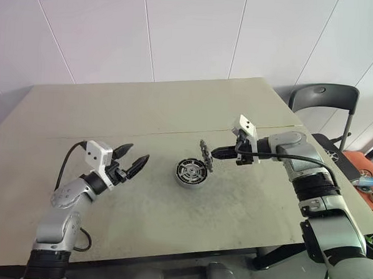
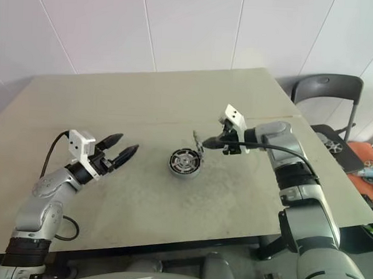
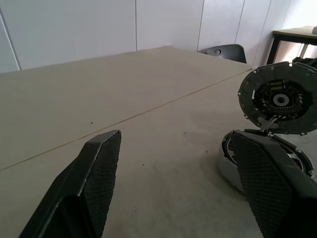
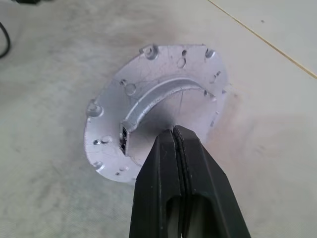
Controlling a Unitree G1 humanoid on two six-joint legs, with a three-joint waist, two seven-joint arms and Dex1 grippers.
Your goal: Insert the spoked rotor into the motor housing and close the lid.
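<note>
Lid (image 1: 205, 155) held on edge in the air, pinched by the right gripper (image 1: 214, 153) whose black fingers (image 4: 178, 163) are pressed together near the middle of its outer face, just above and beside the motor housing (image 1: 191, 172); the housing sits near the middle of the table (image 1: 144, 112), spoked rotor (image 1: 190, 171) already lying in its open top; the lid's inner face turns toward the left gripper (image 1: 133, 159), which hovers well apart from the housing, fingers (image 3: 96, 178) spread wide and holding nothing; a dark chair (image 1: 323, 100) stands past the table's far right corner.
</note>
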